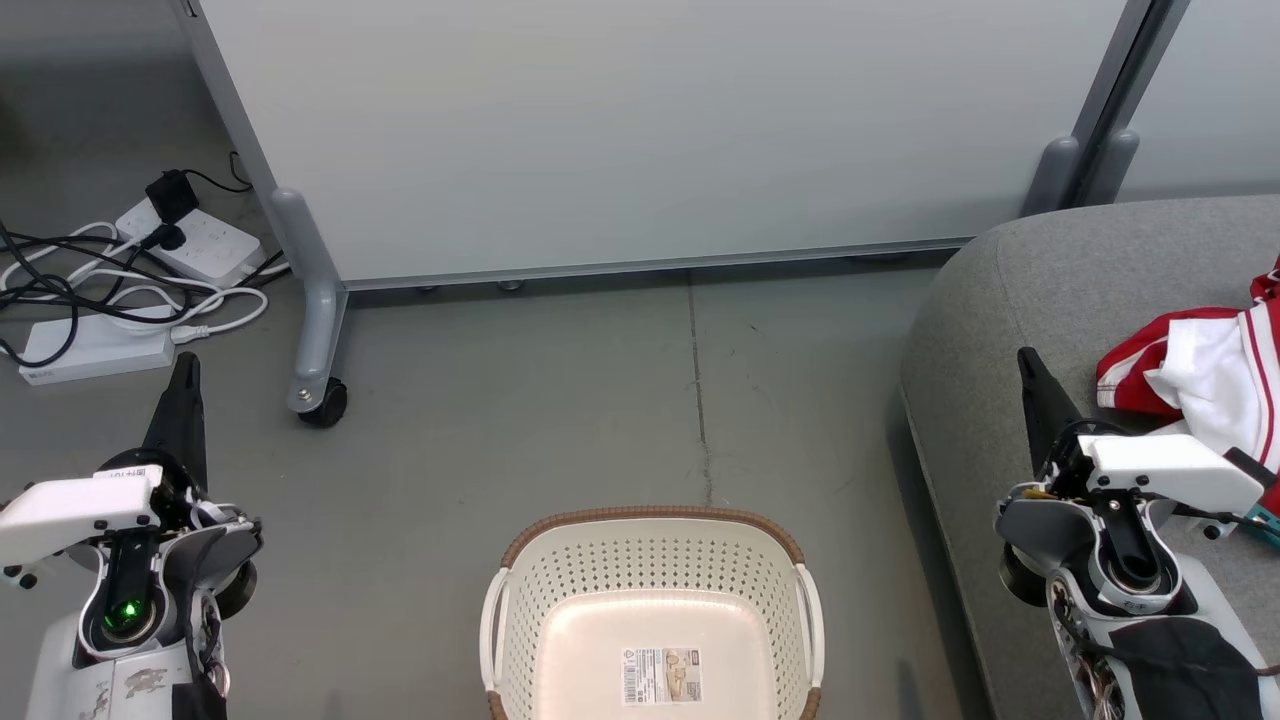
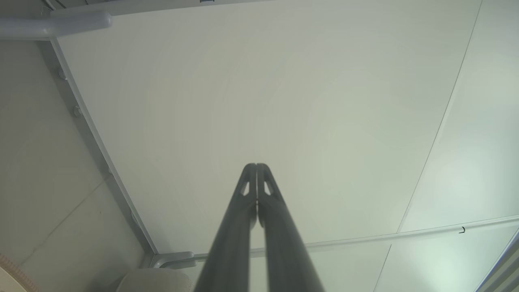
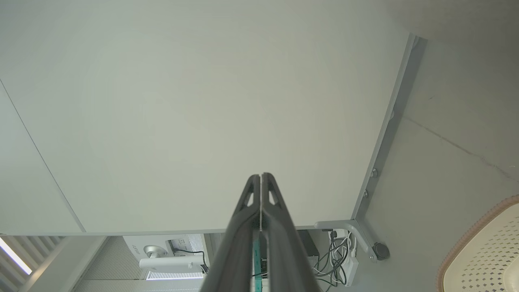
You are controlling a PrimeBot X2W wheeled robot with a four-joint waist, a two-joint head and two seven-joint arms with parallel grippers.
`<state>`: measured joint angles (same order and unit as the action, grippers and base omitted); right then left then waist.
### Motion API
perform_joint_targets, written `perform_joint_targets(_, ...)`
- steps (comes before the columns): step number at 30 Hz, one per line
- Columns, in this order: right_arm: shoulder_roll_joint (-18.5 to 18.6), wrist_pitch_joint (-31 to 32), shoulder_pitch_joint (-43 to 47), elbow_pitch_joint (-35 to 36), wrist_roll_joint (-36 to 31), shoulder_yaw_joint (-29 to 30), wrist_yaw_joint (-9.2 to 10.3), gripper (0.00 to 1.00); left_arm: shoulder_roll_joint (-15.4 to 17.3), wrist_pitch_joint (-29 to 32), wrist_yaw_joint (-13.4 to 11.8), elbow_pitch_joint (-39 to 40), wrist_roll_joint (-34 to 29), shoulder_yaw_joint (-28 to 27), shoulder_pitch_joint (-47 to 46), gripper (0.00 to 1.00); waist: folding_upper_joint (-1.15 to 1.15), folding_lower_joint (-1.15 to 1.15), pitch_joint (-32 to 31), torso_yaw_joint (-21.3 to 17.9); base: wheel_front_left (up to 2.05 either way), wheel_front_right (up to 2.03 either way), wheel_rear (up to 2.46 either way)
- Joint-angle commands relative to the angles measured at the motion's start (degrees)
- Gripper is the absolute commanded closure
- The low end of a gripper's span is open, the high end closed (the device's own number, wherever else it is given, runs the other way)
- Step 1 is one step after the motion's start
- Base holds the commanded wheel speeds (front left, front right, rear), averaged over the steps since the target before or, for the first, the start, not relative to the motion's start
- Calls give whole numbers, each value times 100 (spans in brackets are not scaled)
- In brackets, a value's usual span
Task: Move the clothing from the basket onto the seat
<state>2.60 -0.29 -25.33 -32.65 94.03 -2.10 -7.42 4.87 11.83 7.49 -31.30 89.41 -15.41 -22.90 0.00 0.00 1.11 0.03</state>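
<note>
The cream perforated basket [image 1: 560, 600] with a brown rim stands on the floor at the bottom centre; only a label sticker shows on its bottom. Red and white clothing [image 1: 1200, 375] lies on the grey seat [image 1: 1010, 300] at the right edge. My left gripper [image 1: 186, 366] is at the lower left, shut, fingers pressed together and holding nothing, as the left wrist view's gripper [image 2: 256, 165] confirms. Over the seat's near edge, my right gripper [image 1: 1025, 356] is also shut with nothing in it; the right wrist view shows the gripper [image 3: 260, 175] closed and a corner of the basket [image 3: 482, 251].
A pale partition panel [image 1: 640, 130] on grey legs with a caster [image 1: 322, 400] stands across the back. Power strips and tangled cables [image 1: 110, 290] lie on the floor at the far left. Bare grey floor [image 1: 560, 400] stretches between the panel and the basket.
</note>
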Motion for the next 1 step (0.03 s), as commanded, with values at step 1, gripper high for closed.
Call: perform_joint_targets(1, 52, -26, -34, -20, 32, 9, -12, 100, 40, -2, 19, 5, 36, 5, -100, 100, 0, 0, 0, 0, 0, 0, 0)
